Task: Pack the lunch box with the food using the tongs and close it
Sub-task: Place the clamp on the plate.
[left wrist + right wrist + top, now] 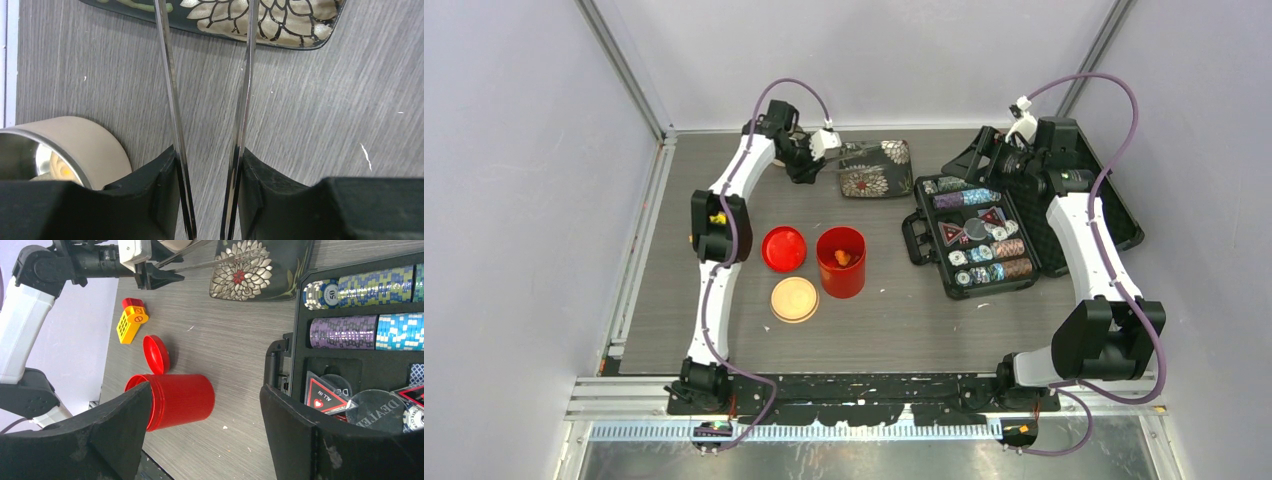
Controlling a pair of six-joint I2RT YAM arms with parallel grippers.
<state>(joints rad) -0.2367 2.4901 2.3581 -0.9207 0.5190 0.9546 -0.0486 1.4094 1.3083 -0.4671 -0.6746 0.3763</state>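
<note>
The red canister (841, 262) of the lunch box stands open mid-table with orange food (842, 258) inside. Its red lid (784, 249) and a beige disc lid (794, 299) lie beside it. My left gripper (842, 150) is at the back, partly open around the silver tongs (172, 100), one finger against each arm. The tongs' tips reach over a floral plate (280, 20). A cream tub (75, 145) with a shiny inner wall stands close beside my left finger. My right gripper (205, 386) hangs open and empty at the back right, with the canister (180, 400) in front of it.
An open black poker-chip case (974, 235) fills the right side, next to my right gripper. A yellow-and-red toy block (131, 322) lies near the left arm. The table's back edge and wall (7, 60) are close to my left gripper.
</note>
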